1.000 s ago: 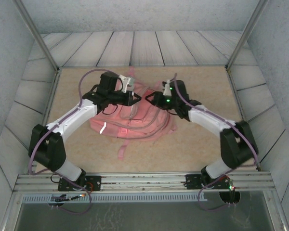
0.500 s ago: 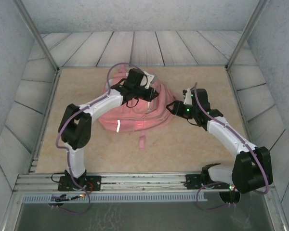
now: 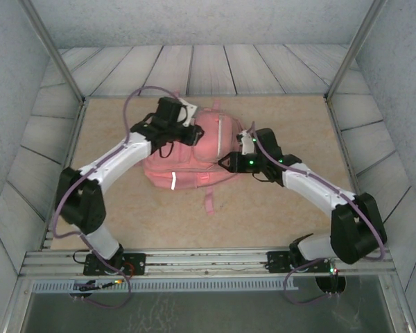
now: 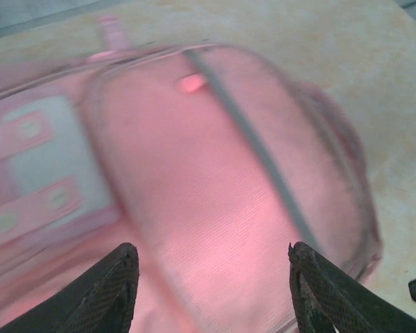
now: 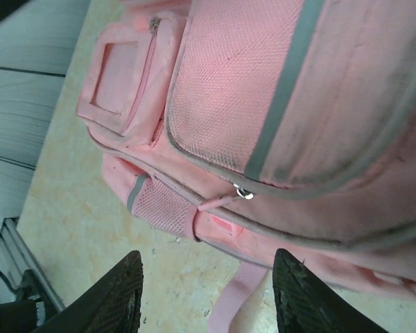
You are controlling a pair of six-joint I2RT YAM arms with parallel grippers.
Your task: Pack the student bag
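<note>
We find the large pink fabric backpack (image 3: 194,156) lying flat on the tan rectangular tabletop (image 3: 291,208), near its middle and somewhat toward the far side. A thin pink fabric strap (image 3: 209,202) trails from the backpack's near edge onto the tabletop, toward the arm bases. The left gripper (image 3: 188,133) sits above the backpack's far left part. The right gripper (image 3: 227,164) is at its right edge. Both arm bases stand on the ribbed metal rail (image 3: 208,262) along the near edge, one left and one right of centre.
</note>
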